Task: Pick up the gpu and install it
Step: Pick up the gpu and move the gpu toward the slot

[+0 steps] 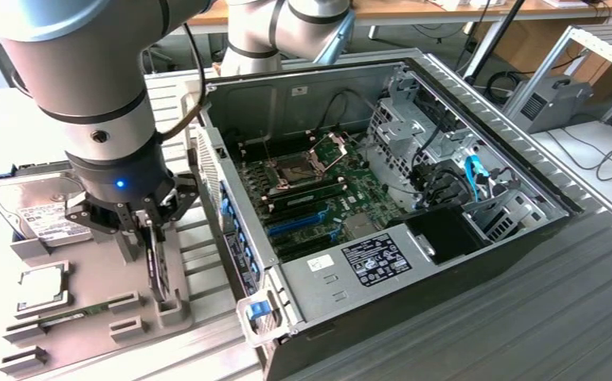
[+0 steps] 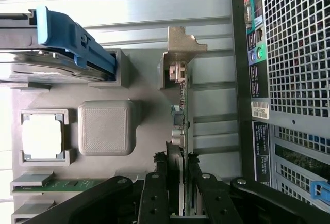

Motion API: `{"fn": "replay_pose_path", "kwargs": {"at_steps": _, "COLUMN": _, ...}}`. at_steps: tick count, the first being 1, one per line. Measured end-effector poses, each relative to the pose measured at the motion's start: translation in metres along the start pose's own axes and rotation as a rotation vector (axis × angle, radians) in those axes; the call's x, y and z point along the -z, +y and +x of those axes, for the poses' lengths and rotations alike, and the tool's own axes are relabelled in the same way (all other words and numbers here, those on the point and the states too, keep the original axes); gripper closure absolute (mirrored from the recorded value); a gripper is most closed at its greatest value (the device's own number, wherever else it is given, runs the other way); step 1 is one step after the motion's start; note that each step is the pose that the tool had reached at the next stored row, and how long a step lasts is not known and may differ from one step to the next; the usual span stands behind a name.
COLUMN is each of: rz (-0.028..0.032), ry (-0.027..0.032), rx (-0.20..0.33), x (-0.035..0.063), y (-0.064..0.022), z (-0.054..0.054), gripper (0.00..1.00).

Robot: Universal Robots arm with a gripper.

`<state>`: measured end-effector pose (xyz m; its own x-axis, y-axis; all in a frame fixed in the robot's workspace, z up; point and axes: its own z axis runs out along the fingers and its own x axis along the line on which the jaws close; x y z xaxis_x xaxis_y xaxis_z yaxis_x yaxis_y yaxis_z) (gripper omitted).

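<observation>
Grey parts tray [image 1: 89,274], gripper [image 2: 177,164] pinching upright gpu [image 2: 185,126], card's end hidden between the fingers [image 2: 153,198], hard drive [image 2: 46,53] partly cropped.

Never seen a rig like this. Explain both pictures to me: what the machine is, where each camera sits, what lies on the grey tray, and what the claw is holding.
The machine is a robot arm with a gripper, a two-fingered claw, at its end. One picture comes from a camera off the arm that overlooks the scene. The other comes from a camera on the wrist, looking along the fingers. Next to the grey tray is an open computer case. On the tray lie a hard drive in a blue frame, a square processor chip and a narrow memory stick. The gpu, a graphics card, stands on edge in its tray slot. The gripper is shut on it, one finger on each side, and the card is not yet lifted out.
</observation>
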<state>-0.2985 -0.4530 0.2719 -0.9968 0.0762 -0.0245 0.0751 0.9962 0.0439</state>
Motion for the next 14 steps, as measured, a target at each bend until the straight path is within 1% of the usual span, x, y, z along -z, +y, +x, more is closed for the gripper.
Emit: {"fn": "replay_pose_path", "kwargs": {"at_steps": 14, "rz": 0.0, "ry": 0.0, "rx": 0.0, "x": 0.005, "y": 0.0002, "z": -0.0001, "gripper": 0.74}}
